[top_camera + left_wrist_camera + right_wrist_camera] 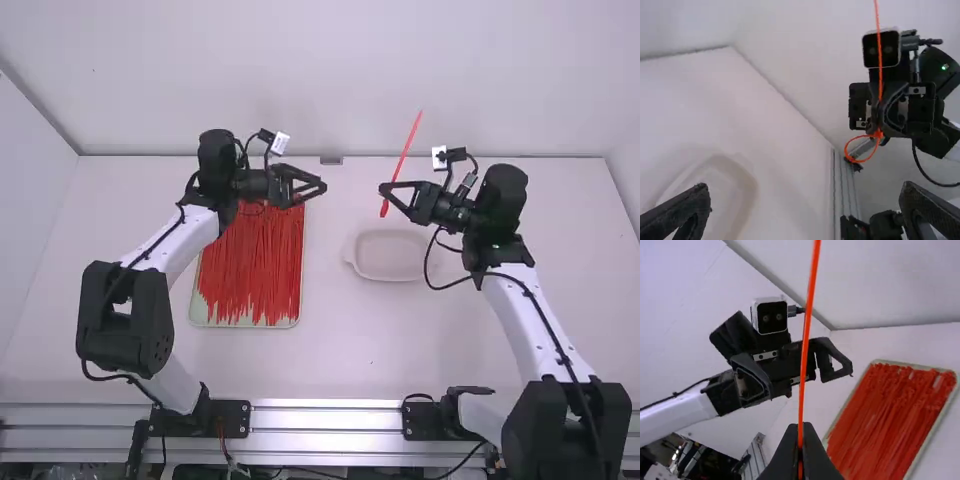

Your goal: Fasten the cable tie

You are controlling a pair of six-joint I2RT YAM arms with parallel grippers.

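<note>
My right gripper (386, 193) is shut on a red cable tie (405, 155) held in the air above a white dish (390, 255). The tie's long tail points up and away, and a small closed loop (862, 147) hangs below the fingers. In the right wrist view the tie (809, 315) rises straight out of the shut fingers of my right gripper (800, 432). My left gripper (312, 188) stands open over the far end of the tray, a short way left of the tie, with nothing between its fingers (690, 215).
A flat tray (245, 323) at centre left holds many loose red cable ties (885, 410). The white dish lies right of it, also seen as a dish (715, 180) in the left wrist view. White walls close the table at the back and sides.
</note>
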